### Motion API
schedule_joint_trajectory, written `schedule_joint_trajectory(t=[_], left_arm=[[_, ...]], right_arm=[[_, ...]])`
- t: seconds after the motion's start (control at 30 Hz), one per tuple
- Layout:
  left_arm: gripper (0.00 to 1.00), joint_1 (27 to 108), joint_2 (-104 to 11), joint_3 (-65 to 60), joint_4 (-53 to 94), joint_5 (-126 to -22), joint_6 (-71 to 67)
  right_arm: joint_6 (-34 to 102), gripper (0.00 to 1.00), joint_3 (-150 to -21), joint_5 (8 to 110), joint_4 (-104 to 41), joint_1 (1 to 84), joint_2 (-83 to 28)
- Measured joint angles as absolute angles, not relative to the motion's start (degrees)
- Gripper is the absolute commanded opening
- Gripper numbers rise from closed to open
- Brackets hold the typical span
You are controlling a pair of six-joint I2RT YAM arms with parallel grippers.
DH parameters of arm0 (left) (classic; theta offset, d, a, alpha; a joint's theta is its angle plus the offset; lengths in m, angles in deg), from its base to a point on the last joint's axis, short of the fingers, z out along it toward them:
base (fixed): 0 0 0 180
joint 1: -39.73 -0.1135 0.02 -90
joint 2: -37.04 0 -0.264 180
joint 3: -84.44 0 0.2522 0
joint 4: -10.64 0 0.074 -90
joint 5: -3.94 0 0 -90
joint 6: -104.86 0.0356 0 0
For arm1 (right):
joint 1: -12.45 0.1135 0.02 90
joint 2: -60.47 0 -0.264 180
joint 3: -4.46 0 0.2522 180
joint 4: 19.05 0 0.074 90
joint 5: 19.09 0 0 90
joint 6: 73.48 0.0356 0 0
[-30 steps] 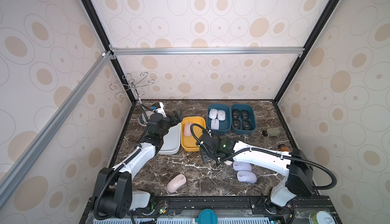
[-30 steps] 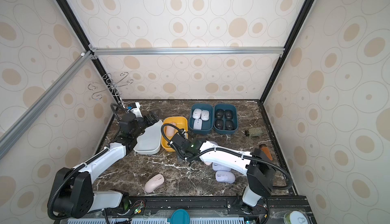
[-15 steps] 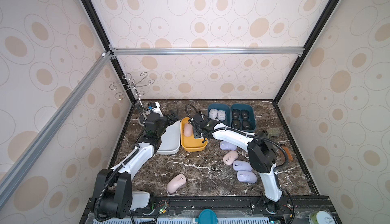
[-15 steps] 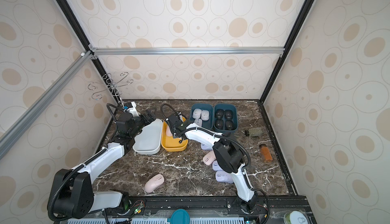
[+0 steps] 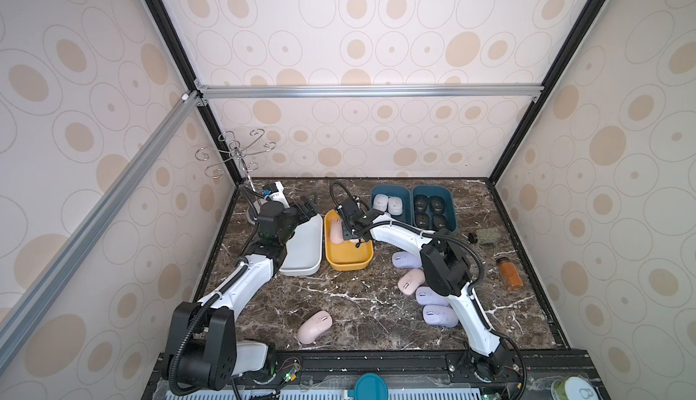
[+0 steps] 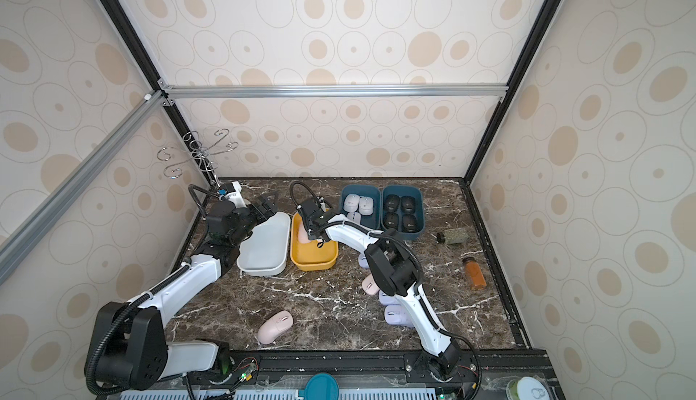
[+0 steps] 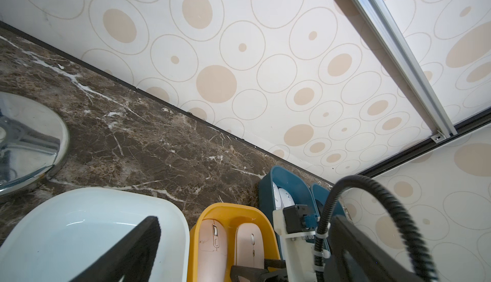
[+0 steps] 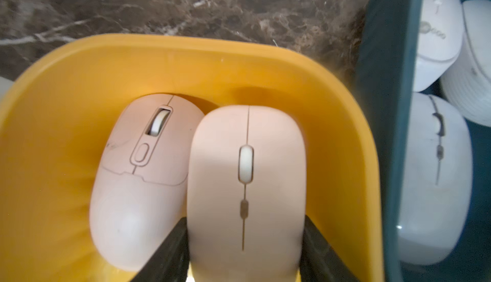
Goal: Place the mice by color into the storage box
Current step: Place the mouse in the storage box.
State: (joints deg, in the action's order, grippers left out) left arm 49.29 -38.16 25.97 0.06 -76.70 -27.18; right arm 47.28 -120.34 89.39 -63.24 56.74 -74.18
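Right arm (image 5: 399,234) stretched forward, wrist tipped down, my right claw (image 8: 244,219) clamped on a smooth pale pink oval mouse (image 8: 245,161) inside a yellow plastic bin (image 8: 186,55), second pink mouse (image 8: 138,182) just beside it, my left claw (image 5: 307,208) spread wide over a white tray (image 5: 305,251).

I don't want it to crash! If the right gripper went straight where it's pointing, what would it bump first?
The right gripper's held pink mouse would probably hit the yellow bin's far wall first; depth is unclear.
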Motion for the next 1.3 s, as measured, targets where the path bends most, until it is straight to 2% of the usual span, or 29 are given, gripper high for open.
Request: schedule_joint_trajectory(t=[0.1, 0.2, 0.43, 0.63, 0.87, 1.07, 1.17, 1.2, 1.3], left_arm=[[1.00, 49.1, -38.2, 26.0, 0.0, -76.3, -27.4], [1.00, 49.0, -38.2, 26.0, 0.0, -76.1, -27.4], [1.00, 48.7, -38.2, 26.0, 0.0, -75.7, -27.8], [1.00, 48.7, -38.6, 26.0, -0.4, -74.8, -28.1], [1.00, 48.6, -38.7, 26.0, -0.4, -74.1, -28.3], [1.00, 48.6, -39.5, 26.0, -1.3, -72.3, -28.9], [1.00, 48.8, -40.5, 26.0, -1.8, -71.1, -29.4], [1.00, 49.1, -40.8, 26.0, -1.8, -70.8, -29.5], [1.00, 50.1, -41.1, 26.0, -1.7, -70.4, -29.6]], right_arm=[[47.3, 0.51, -121.3, 88.6, -63.2, 56.2, -75.5], [47.3, 0.59, -121.7, 88.2, -63.3, 56.1, -75.6], [47.3, 0.67, -121.9, 87.8, -63.3, 56.0, -75.6], [47.0, 0.68, -122.8, 87.9, -63.7, 56.0, -75.6], [45.2, 0.62, -123.7, 87.1, -64.8, 56.1, -74.5], [42.6, 0.62, -117.0, 87.4, -64.0, 57.5, -62.6], [42.0, 0.58, -108.9, 88.0, -62.2, 58.2, -52.0], [41.8, 0.53, -105.7, 88.6, -61.5, 58.3, -48.3], [41.8, 0.29, -95.3, 90.7, -61.0, 57.6, -38.2]])
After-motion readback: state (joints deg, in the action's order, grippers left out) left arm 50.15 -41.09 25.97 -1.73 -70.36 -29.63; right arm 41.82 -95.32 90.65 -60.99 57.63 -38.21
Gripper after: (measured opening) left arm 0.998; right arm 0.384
